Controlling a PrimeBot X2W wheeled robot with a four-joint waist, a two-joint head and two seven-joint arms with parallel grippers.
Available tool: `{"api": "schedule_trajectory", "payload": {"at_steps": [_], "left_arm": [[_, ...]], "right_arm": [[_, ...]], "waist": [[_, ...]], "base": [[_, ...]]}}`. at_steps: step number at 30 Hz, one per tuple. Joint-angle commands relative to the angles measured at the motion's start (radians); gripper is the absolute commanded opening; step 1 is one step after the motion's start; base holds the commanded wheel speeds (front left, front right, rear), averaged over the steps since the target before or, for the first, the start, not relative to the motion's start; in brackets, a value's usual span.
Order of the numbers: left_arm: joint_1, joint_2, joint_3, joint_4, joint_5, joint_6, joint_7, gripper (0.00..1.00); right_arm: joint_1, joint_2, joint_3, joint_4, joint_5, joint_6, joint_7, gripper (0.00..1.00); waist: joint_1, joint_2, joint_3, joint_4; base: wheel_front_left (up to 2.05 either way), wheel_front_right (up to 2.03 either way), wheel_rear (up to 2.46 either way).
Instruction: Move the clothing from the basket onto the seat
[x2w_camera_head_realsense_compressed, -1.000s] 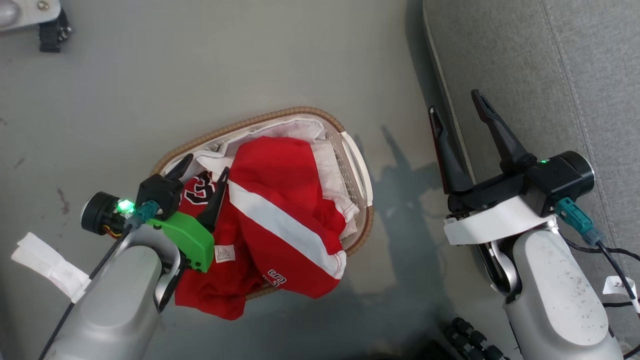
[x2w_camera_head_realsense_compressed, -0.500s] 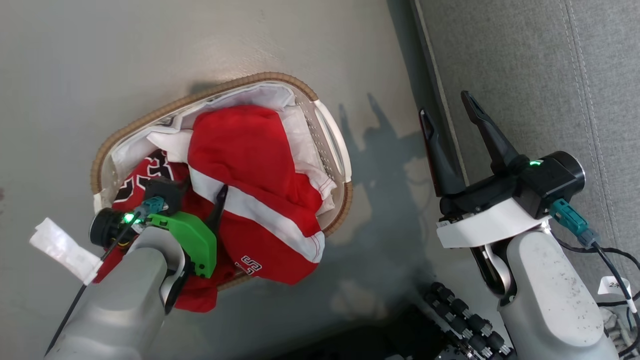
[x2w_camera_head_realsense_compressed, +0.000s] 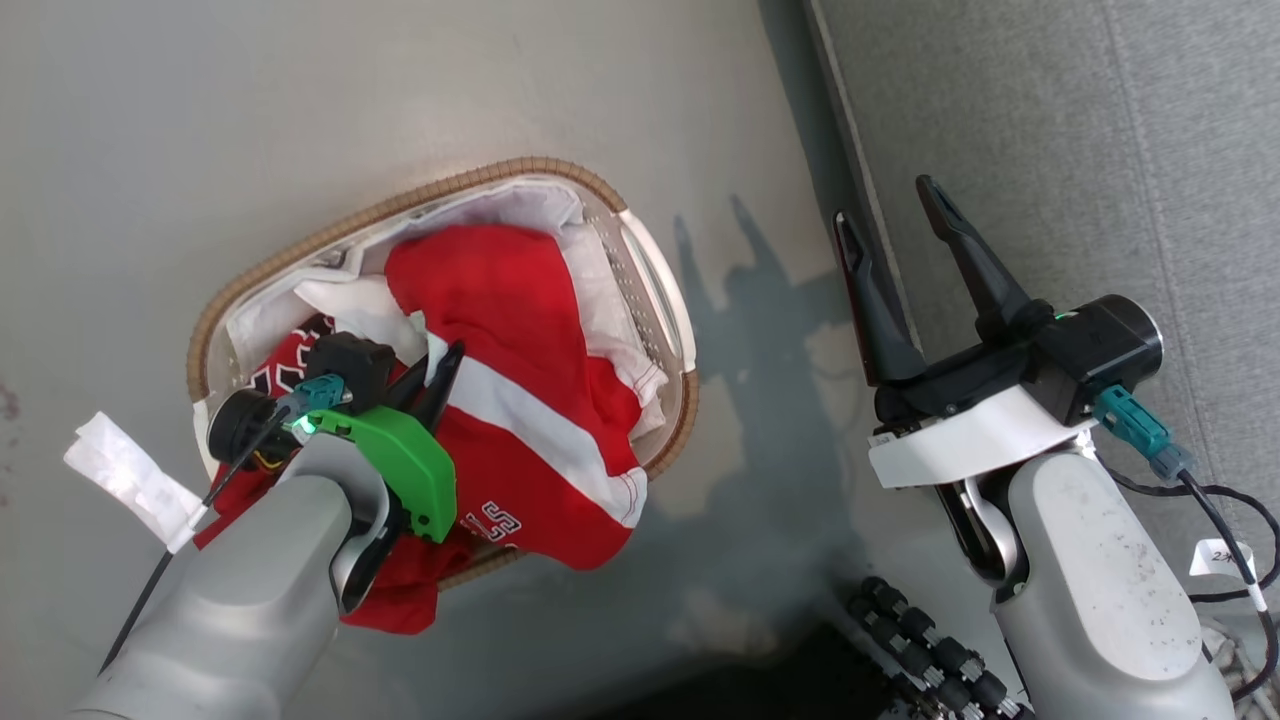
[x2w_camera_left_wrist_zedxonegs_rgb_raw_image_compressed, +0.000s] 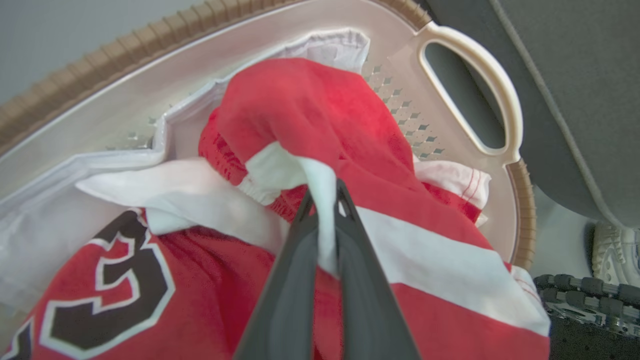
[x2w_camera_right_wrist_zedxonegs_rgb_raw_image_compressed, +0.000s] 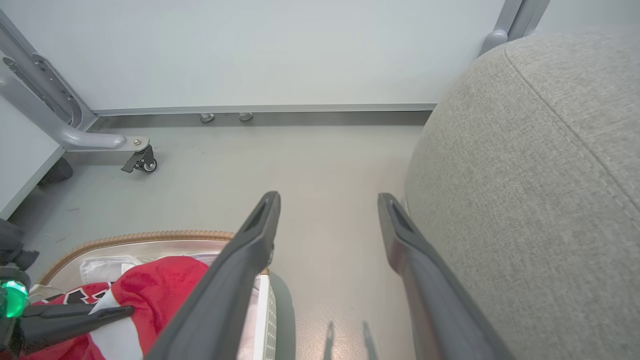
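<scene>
Early stage of the transfer, with no garment yet on the seat. In the head view the basket (x2w_camera_head_realsense_compressed: 400, 212) stood on the grey floor (x2w_camera_head_realsense_compressed: 300, 100) at the centre-left. The seat (x2w_camera_head_realsense_compressed: 1050, 150) filled the 1-to-4 o'clock part of the frame, well apart from the basket, and its cushion was bare wherever visible.

The clothing (x2w_camera_head_realsense_compressed: 530, 400) lay heaped inside the basket over the white liner (x2w_camera_head_realsense_compressed: 600, 290). One red fold spilled over the rim at about 7 o'clock.

The left gripper (x2w_camera_head_realsense_compressed: 447, 358) reached into the heap from the basket's 8 o'clock side. The left wrist view showed its fingers (x2w_camera_left_wrist_zedxonegs_rgb_raw_image_compressed: 295, 260) clenched on a white fold of the clothing, and the cloth rose in a pinched peak between the tips. The grasped fold was bunched slightly above the pile. The bulk of the garment rested in the basket and had not been lifted clear.

The right gripper (x2w_camera_head_realsense_compressed: 882, 205) hung with its jaws spread and nothing between them. It pointed toward 12 o'clock over the strip of floor at the seat's near edge.

Judged from this arrangement, the grasp had been made. The lift, the carry toward 3 o'clock and the release onto the seat remained to be done. The numbered red garment (x2w_camera_left_wrist_zedxonegs_rgb_raw_image_compressed: 100, 280), at 8 o'clock in the left wrist view, appeared to be a separate piece needing its own pick, although this could not be confirmed.
</scene>
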Motion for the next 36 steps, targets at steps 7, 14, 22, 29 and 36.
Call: {"api": "schedule_trajectory", "payload": {"at_steps": [7,14,22,29,36], "left_arm": [[0.103,-0.006,0.088,-0.1,0.078,0.001,-0.002,0.0],[0.233,-0.033,0.173,-0.192,0.171,0.001,-0.002,0.0],[0.347,-0.071,0.268,-0.296,0.253,0.001,-0.002,0.0],[0.408,-0.106,0.353,-0.38,0.328,0.001,-0.002,0.0],[0.432,-0.145,0.443,-0.475,0.377,0.001,-0.002,0.0]], "right_arm": [[0.02,-0.003,-0.017,0.053,0.001,0.0,-0.005,1.0],[0.071,-0.003,-0.025,0.109,-0.022,0.0,-0.005,1.0],[0.148,-0.003,-0.049,0.153,-0.025,0.0,-0.005,1.0],[0.209,-0.003,-0.044,0.181,-0.026,0.0,-0.005,1.0],[0.26,-0.003,-0.04,0.207,-0.037,0.0,-0.005,1.0]], "waist": [[-0.0001,0.0,-0.202,0.03],[-0.0001,0.0,-0.386,0.063],[-0.0001,0.0,-0.543,0.103],[-0.0001,0.0,-0.646,0.131],[-0.0001,0.0,-0.727,0.156]], "base": [[0.0,0.0,0.0],[0.0,0.0,0.0],[0.0,0.0,0.0],[0.0,0.0,0.0],[0.0,0.0,0.0]]}}
